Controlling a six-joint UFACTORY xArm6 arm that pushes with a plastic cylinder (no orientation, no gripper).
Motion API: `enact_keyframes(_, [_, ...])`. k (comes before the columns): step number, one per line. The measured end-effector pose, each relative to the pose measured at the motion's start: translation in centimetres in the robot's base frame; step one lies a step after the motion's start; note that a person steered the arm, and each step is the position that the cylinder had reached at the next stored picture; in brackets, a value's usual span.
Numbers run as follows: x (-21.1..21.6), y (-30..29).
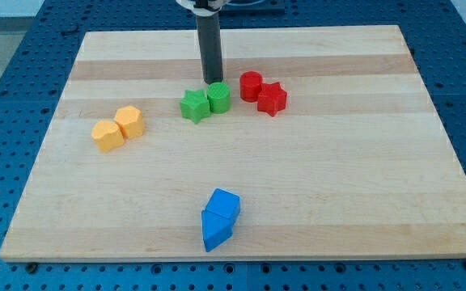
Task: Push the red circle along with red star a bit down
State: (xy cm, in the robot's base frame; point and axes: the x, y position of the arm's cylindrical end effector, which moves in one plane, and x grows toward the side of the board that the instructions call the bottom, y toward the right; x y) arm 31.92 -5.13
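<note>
Clearly the tool (213, 82), a bare rod holding nothing, stood just above the green blocks (206, 103); the touching red circle (251, 85) and red star (272, 99) lay to its right, so it probably needed to swing above them first.

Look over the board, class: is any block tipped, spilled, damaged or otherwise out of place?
Nothing stands out. The blocks sit in four tidy pairs on the board: red circle touching red star, two green blocks, two yellow blocks, two blue blocks. My tip rests just above the green pair.
</note>
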Motion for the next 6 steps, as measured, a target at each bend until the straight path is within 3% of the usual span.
enact_keyframes(4, [-2.3, 0.0])
enact_keyframes(6, [-2.4, 3.1])
